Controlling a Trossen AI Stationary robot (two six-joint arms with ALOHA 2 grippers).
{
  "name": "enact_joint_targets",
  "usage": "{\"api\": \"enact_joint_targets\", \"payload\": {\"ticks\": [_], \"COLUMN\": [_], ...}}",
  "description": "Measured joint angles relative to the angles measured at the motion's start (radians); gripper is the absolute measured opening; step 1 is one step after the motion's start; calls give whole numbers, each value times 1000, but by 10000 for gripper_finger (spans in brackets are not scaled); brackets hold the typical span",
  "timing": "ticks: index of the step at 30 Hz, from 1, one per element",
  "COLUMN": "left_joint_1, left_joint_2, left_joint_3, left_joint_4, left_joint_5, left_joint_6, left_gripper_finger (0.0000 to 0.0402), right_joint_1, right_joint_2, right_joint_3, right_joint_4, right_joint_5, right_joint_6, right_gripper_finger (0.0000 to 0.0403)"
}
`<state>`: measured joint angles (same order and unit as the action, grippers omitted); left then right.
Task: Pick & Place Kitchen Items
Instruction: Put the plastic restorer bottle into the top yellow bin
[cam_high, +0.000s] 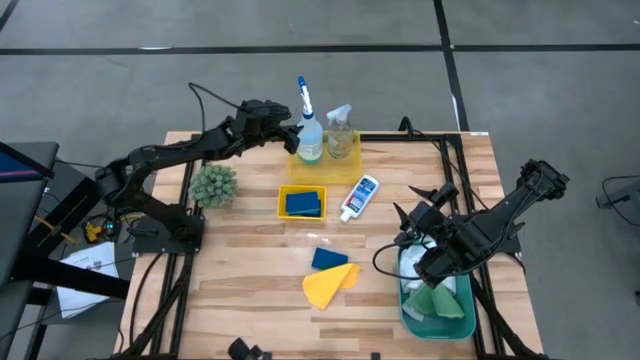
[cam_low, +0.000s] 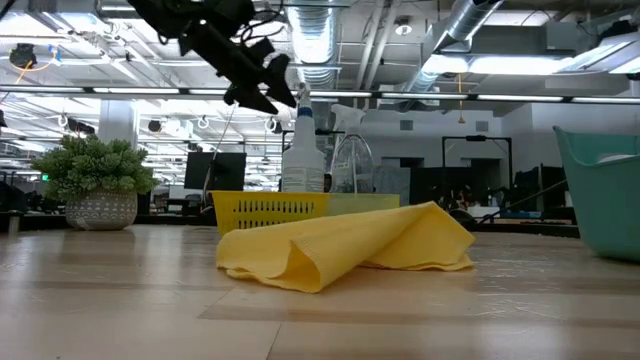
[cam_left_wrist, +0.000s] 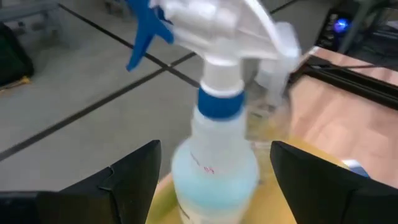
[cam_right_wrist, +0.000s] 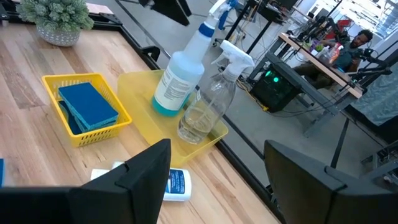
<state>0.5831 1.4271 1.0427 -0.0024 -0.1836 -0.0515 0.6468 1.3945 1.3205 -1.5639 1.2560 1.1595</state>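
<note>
A blue-white spray bottle (cam_high: 308, 128) and a clear spray bottle (cam_high: 340, 130) stand upright on a flat yellow tray (cam_high: 345, 165) at the table's far edge. My left gripper (cam_high: 289, 134) is open, level with the blue-white bottle's upper body (cam_left_wrist: 214, 174). One finger is on each side, with gaps showing. My right gripper (cam_high: 421, 222) is open and empty above the far end of a teal bin (cam_high: 410, 318) that holds green and white cloths (cam_high: 437, 298). A small white blue-labelled bottle (cam_high: 358, 197) lies on the table. A yellow cloth (cam_high: 328, 285) lies against a blue sponge (cam_high: 328, 258).
A small yellow basket (cam_high: 283, 203) holds blue sponges (cam_high: 303, 203) at the table's middle. A green bushy plant (cam_high: 213, 185) in a pot stands left of it. In the low view the yellow cloth (cam_low: 340, 245) lies in front of the bottles. Bare wood lies at the near left.
</note>
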Motion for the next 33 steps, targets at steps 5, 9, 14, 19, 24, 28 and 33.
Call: {"api": "enact_joint_targets", "payload": {"ticks": [5, 9, 14, 19, 24, 28, 33], "left_joint_1": [0, 0, -9, -74, -162, -221, -304], "left_joint_2": [-119, -222, -370, -510, -603, -661, -678], "left_joint_3": [-114, -225, -361, -507, -619, -636, -637], "left_joint_4": [-19, -3, 85, 258, 503, 590, 610], "left_joint_5": [69, 212, 374, 404, 409, 422, 426], "left_joint_6": [-1, -6, -6, -6, 18, 20, 57], "left_gripper_finger": [299, 299, 299, 299, 299, 299, 299], "right_joint_1": [2, 1, 1, 1, 1, 8, 7], "right_joint_2": [0, 0, 0, 0, 0, 0, 0], "right_joint_3": [0, 0, 0, 0, 0, 0, 0], "right_joint_4": [0, 0, 0, -1, -1, -1, -2], "right_joint_5": [0, 0, 0, 0, 0, -2, -1], "right_joint_6": [0, 0, 0, 0, -1, -8, -8], "right_gripper_finger": [248, 248, 248, 248, 248, 248, 248]}}
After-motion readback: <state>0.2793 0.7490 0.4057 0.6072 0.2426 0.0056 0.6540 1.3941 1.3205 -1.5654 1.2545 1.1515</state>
